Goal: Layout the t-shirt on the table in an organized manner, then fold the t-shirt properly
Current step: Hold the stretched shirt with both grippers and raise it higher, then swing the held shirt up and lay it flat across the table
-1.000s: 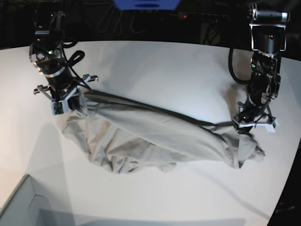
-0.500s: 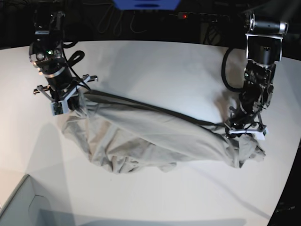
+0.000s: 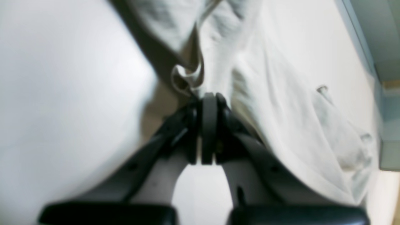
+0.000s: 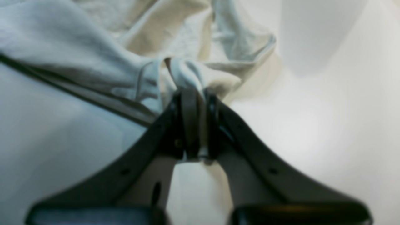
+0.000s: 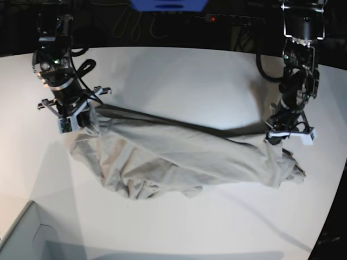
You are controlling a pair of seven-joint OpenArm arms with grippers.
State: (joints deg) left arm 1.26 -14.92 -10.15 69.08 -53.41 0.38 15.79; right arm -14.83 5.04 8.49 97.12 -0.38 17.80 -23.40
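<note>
Stretching between the two arms, the t-shirt (image 5: 179, 160) lies bunched across the middle of the table (image 5: 179, 76), with bare white surface all round it — widest toward the far edge. A pale grey box corner (image 5: 21, 238) sits at the near left, well apart. The left gripper (image 5: 289, 135) and right gripper (image 5: 76, 116) each pinch an end of the cloth, jaws closed — which hem, the blurred wrist views do not tell.

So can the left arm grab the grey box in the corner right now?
Probably not. The left pincer is shut on the t-shirt at the opposite side of the table from the grey box.
</note>
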